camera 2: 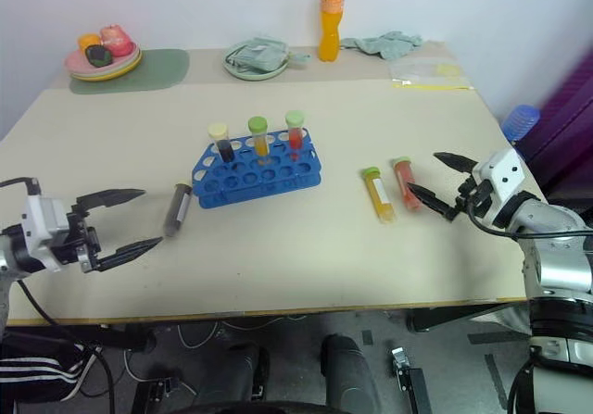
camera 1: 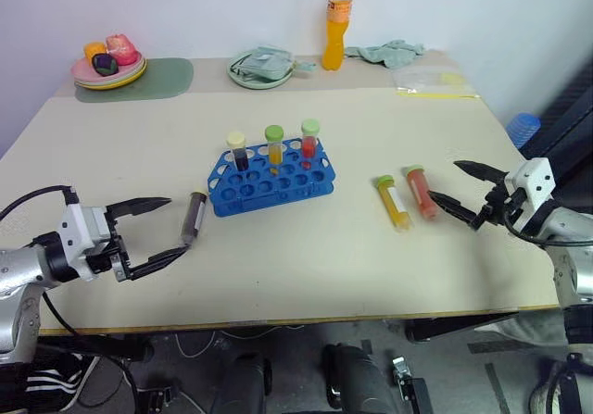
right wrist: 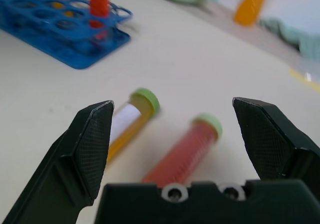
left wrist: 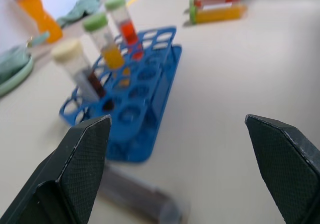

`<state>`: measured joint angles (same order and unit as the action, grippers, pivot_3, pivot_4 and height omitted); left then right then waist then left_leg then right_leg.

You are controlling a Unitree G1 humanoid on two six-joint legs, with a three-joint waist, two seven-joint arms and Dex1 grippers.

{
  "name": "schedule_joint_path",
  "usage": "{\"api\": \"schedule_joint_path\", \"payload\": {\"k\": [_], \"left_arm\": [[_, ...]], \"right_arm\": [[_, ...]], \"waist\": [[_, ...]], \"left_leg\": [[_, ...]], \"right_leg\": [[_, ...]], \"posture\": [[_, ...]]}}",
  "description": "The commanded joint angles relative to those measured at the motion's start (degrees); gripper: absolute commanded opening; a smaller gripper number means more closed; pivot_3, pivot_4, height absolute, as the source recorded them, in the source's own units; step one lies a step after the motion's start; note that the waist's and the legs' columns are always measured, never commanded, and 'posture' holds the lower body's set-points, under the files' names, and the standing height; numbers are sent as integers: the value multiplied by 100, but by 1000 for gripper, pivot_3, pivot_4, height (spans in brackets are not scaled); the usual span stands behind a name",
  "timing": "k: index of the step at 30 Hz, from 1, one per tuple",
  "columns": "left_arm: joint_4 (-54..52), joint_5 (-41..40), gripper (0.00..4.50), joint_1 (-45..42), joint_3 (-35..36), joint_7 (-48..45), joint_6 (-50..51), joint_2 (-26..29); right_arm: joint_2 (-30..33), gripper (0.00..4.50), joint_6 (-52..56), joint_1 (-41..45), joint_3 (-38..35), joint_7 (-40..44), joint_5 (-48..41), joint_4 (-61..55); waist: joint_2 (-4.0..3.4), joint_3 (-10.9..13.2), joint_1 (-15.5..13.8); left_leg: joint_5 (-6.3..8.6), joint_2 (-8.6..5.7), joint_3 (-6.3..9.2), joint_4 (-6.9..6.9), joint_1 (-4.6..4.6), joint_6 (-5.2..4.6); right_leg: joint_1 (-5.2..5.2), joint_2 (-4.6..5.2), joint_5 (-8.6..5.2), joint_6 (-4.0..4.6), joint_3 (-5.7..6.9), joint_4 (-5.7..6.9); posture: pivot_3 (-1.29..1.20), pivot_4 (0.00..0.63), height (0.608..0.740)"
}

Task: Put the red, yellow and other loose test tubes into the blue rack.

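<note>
Both pincers gaped wide, empty: left gripper by the dark tube, right gripper beside the white-labelled yellow tube and red tube. Bare table surrounded the blue rack.

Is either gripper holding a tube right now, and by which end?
Neither. The left gripper is open beside the dark tube; the right gripper is open beside the red tube.
</note>
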<state>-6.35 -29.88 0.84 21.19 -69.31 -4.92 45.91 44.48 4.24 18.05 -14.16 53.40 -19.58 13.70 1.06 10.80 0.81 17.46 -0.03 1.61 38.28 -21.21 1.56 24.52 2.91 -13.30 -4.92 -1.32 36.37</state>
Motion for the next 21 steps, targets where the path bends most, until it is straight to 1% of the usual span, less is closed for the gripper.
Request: {"api": "schedule_joint_path", "payload": {"k": [1,3,5,8,9,11,16,17,18,19,20,21], "left_arm": [[-303,-91,4422,-74,-65,209,75,-116],[-315,-30,4422,-64,-116,267,52,-205],[-308,10,4422,-54,-173,314,-7,-295],[-264,34,4422,-157,-232,341,-57,-358],[-179,63,4422,-262,-271,337,-95,-380],[-46,102,4422,-393,-322,310,-188,-419],[40,107,4422,-437,-349,282,-281,-426],[-20,31,4422,-421,-374,361,-258,-536],[-80,-31,4422,-397,-396,422,-224,-616],[-159,-91,4422,-370,-419,479,-184,-699],[-236,-168,4422,-337,-424,521,-101,-760],[-331,-242,4422,-287,-449,536,3,-796]], "right_arm": [[89,4215,836,432,45,-345,-70,-367],[132,4215,1310,621,91,-420,-111,-440],[178,4215,2115,964,109,-620,-221,-526],[368,4215,3058,1426,400,-887,38,-533],[429,4215,3911,1767,568,-1101,88,-464],[426,4215,4687,2240,790,-1388,194,-425],[399,4215,5122,2457,874,-1543,227,-503],[219,4215,5856,3069,1020,-1765,310,93],[98,4215,6368,3521,1173,-1912,396,538],[-67,4215,6857,3967,1141,-2049,388,1033],[-138,4215,7206,4264,1202,-2073,389,1353],[-144,4215,7277,4387,1356,-2049,455,1505]], "waist": [[-3,-1,32],[-8,-4,37],[-10,-3,34],[-10,-2,12],[-11,-2,9],[-15,-1,1],[-14,-2,-16],[-15,-1,-11],[-22,1,30],[-30,3,55],[-30,3,79],[-29,3,77]], "left_leg": [[0,1,-1,0,2,0],[0,0,-2,-1,6,0],[0,-1,-3,-1,5,0],[0,0,-3,0,0,0],[0,0,-3,0,-2,0],[0,0,-3,1,-6,0],[4,-3,-5,-1,-17,-7],[5,-3,-6,-1,-23,-9],[6,-3,-7,-1,-26,-10],[5,-4,-12,0,-18,-10],[5,-6,-20,0,-19,-9],[5,-5,-22,1,-16,-10]], "right_leg": [[0,-3,0,0,-1,0],[0,-7,1,1,-4,0],[0,-11,0,1,-4,0],[1,-11,1,2,-4,0],[3,-11,1,2,-3,0],[7,-7,0,3,-3,-1],[10,-8,0,3,5,-9],[15,-7,0,3,5,-11],[18,-5,1,2,4,-11],[20,1,2,0,-9,-8],[26,4,5,-3,-18,-8],[25,3,7,-1,-20,-7]], "posture": [[0,150,740],[0,150,740],[0,150,740],[0,150,740],[0,150,740],[0,150,740],[0,150,740],[0,150,740],[0,150,740],[0,150,740],[0,150,740],[0,150,740]]}}
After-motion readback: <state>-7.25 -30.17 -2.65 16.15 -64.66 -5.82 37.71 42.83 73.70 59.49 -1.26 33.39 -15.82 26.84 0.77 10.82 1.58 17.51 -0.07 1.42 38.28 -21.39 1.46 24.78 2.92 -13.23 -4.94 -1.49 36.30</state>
